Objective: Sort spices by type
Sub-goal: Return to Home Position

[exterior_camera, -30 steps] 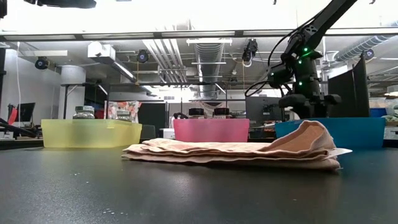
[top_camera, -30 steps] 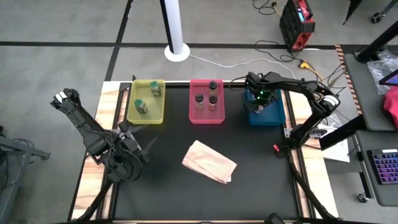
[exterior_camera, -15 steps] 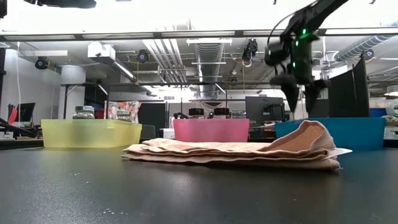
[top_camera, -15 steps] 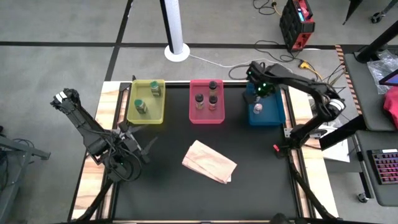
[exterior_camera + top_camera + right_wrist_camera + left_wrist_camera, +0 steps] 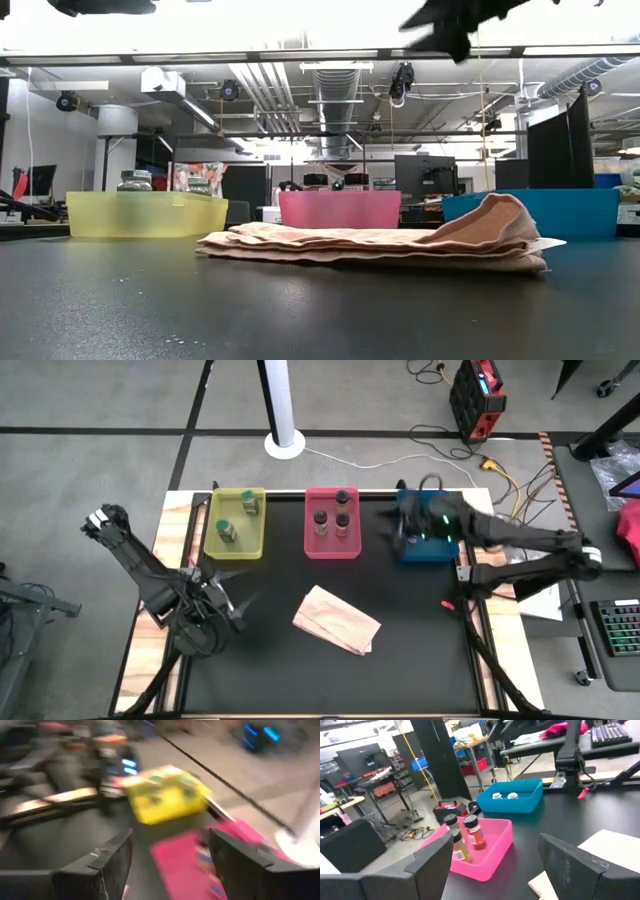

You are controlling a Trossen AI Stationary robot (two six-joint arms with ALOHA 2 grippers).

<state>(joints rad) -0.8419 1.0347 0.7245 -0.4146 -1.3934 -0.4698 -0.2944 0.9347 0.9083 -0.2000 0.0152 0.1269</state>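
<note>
Looking level across the counter (image 5: pixel 200 310), you see three trays in a row at the far side: the yellow tray (image 5: pixel 145 215) on the left, the pink tray (image 5: pixel 340 210) in the middle and the blue tray (image 5: pixel 585 205) on the right. The tops of two spice jars (image 5: pixel 134 181) show above the yellow tray's rim. Two dark-capped jars (image 5: pixel 315 180) show above the pink tray's rim. The tan folded cloth (image 5: pixel 400 243) lies flat in front, hiding part of the blue tray. At the top edge, a dark blurred part of the right arm (image 5: pixel 450 18) hangs well above the trays.
</note>
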